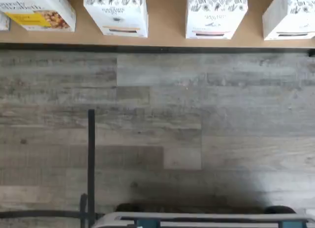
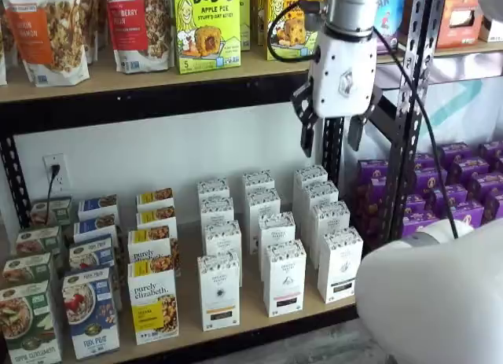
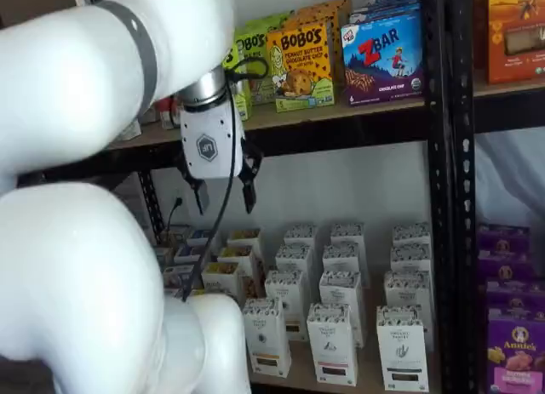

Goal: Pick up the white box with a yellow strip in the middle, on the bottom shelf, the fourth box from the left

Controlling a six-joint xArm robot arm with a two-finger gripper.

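Note:
The white box (image 2: 218,292) with a yellow-tan strip stands at the front of the bottom shelf (image 2: 259,321), right of the "purely elizabeth" box (image 2: 153,309). It also shows in a shelf view (image 3: 266,336) and in the wrist view (image 1: 118,14). Like white cartons (image 2: 284,277) stand to its right and behind it. My gripper (image 2: 330,136) hangs open and empty, high above the white cartons at the level of the upper shelf board. It also shows in a shelf view (image 3: 225,194), with a plain gap between its black fingers.
The upper shelf (image 2: 157,77) bears Bobo's boxes (image 2: 207,26) and granola bags. A black rack upright (image 2: 413,104) stands to the right, with purple boxes (image 2: 456,191) beyond it. Small cereal boxes (image 2: 90,309) fill the bottom shelf's left. Grey wood floor (image 1: 157,139) lies in front.

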